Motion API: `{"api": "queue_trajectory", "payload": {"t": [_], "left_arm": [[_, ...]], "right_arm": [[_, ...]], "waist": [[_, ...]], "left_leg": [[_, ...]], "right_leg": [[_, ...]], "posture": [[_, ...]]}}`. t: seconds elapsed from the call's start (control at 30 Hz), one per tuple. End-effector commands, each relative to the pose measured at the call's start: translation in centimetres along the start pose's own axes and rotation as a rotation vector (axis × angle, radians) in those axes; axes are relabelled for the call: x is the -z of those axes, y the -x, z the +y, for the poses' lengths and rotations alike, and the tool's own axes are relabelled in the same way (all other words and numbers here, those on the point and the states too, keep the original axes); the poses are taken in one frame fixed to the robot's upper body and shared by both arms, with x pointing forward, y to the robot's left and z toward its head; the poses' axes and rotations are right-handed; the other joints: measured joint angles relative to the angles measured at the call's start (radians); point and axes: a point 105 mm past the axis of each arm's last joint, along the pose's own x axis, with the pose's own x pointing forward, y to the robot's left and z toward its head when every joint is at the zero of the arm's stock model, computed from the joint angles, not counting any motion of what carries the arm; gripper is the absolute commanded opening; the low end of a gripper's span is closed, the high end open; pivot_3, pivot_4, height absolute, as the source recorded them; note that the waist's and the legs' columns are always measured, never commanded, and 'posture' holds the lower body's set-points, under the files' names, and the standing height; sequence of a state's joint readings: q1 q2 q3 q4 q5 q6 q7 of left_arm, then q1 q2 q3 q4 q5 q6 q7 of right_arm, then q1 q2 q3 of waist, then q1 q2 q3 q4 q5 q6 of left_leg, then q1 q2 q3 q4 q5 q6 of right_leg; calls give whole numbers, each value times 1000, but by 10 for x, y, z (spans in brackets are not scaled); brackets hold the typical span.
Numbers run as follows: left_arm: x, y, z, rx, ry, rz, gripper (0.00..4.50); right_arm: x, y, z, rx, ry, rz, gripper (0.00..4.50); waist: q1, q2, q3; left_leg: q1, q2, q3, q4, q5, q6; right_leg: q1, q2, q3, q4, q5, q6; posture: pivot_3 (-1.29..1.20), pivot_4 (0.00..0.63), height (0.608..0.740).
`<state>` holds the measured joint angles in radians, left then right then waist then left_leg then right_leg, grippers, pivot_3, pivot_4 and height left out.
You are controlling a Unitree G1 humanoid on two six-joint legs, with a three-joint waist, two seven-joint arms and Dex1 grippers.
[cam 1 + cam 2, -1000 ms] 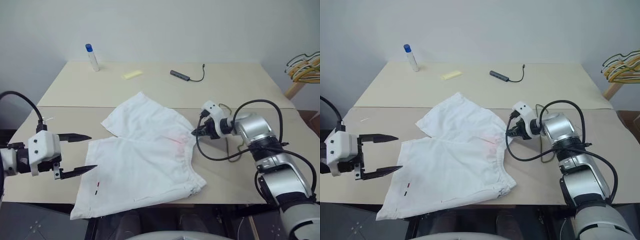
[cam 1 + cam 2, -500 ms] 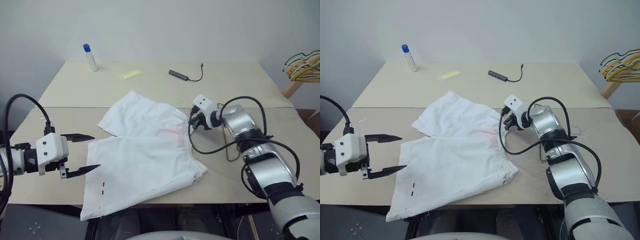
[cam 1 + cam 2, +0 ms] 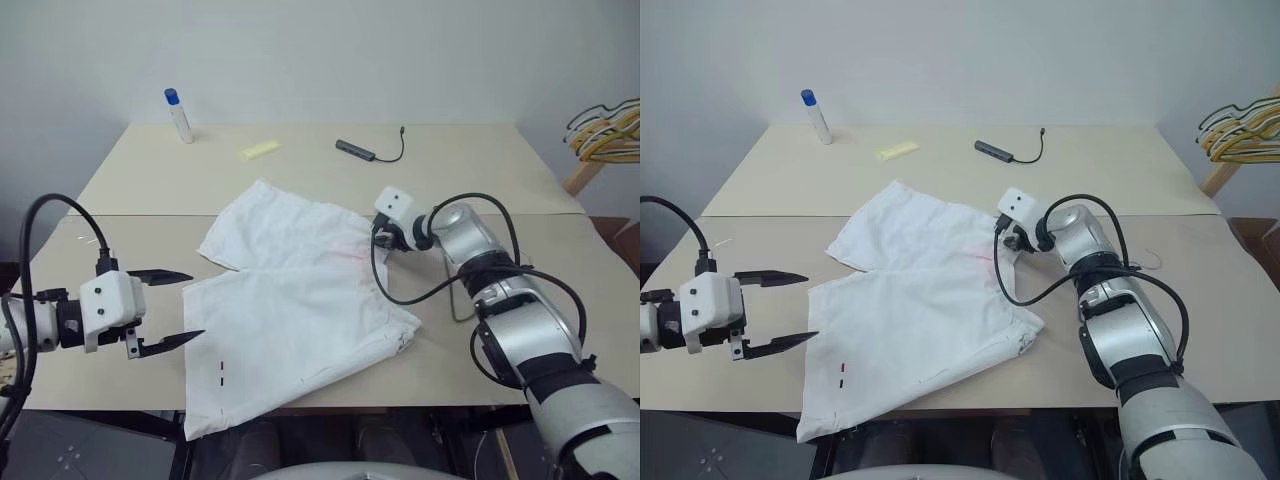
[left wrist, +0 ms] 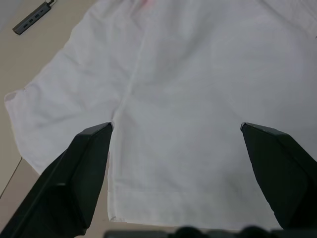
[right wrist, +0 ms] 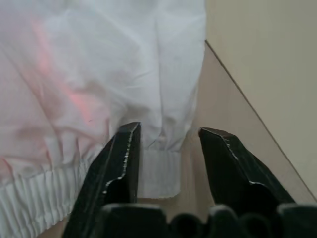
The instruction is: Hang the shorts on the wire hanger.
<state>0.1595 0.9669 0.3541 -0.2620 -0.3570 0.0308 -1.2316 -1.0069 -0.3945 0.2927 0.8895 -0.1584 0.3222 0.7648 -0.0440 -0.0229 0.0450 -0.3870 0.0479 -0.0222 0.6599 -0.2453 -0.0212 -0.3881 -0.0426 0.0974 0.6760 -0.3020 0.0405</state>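
Observation:
The white shorts (image 3: 300, 300) lie spread flat on the near table, one hem hanging over the front edge. A faint pink patch shows near the gathered waistband (image 5: 158, 173). My right gripper (image 5: 168, 130) is at the waistband's far corner, its fingers apart on either side of the elastic edge without pinching it. To the left of the shorts, my left gripper (image 3: 196, 305) hovers wide open beside a leg hem, holding nothing. Of the wire hanger (image 3: 455, 308), a thin bit of wire shows on the table beside my right arm; the rest is hidden behind it.
On the far table stand a white bottle with a blue cap (image 3: 178, 114), a yellow piece (image 3: 261, 150) and a dark USB hub with its cable (image 3: 357, 150). Bunched yellow and dark hangers (image 3: 605, 128) on a wooden rack sit at the right edge.
My right gripper, shut at the waistband before, has moved farther over the table, dragging that corner along, and now stands open. The left gripper has kept still.

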Motion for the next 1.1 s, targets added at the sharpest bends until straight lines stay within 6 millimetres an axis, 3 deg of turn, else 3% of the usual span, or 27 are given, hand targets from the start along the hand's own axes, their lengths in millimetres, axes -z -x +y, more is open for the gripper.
{"api": "queue_trajectory", "payload": {"t": [0.03,0.1,0.17,0.3,0.57,0.97,1.1], "left_arm": [[-10,-3,2,-6,-24,-39,4500],[-11,-5,3,-5,-24,-48,4500],[-12,-7,4,-9,-24,-58,4500],[-27,-17,13,-62,-17,-169,4500],[-67,-31,15,-50,23,-403,4500],[-79,-38,16,-41,33,-480,4500],[-79,-39,15,-32,33,-485,4500]], "right_arm": [[-25,29,-26,72,-102,-109,3548],[-26,51,-36,79,-231,-151,4291],[-24,65,-39,92,-283,-164,4291],[3,77,-44,186,-434,-97,4291],[57,65,-24,267,-568,81,4291],[96,54,1,225,-718,198,4291],[107,52,8,219,-724,248,3028]], "waist": [[2,0,0],[4,0,0],[10,0,0],[6,0,0],[-15,0,-1],[-32,0,-1],[-32,0,-2]], "left_leg": [[0,0,0,0,0,0],[0,0,0,0,0,0],[-1,0,-1,0,0,0],[0,0,0,0,0,0],[-1,0,0,0,0,0],[0,0,-1,0,0,0],[1,0,-1,0,0,0]], "right_leg": [[0,0,0,0,0,0],[0,0,0,0,0,0],[0,0,-1,-1,0,0],[1,0,0,-1,0,0],[0,0,1,-1,0,0],[1,1,1,-1,0,0],[2,1,1,-2,0,0]], "posture": [[51,0,740],[38,0,740],[30,0,740],[8,0,740],[-11,0,740],[-30,0,740],[-25,0,740]]}}
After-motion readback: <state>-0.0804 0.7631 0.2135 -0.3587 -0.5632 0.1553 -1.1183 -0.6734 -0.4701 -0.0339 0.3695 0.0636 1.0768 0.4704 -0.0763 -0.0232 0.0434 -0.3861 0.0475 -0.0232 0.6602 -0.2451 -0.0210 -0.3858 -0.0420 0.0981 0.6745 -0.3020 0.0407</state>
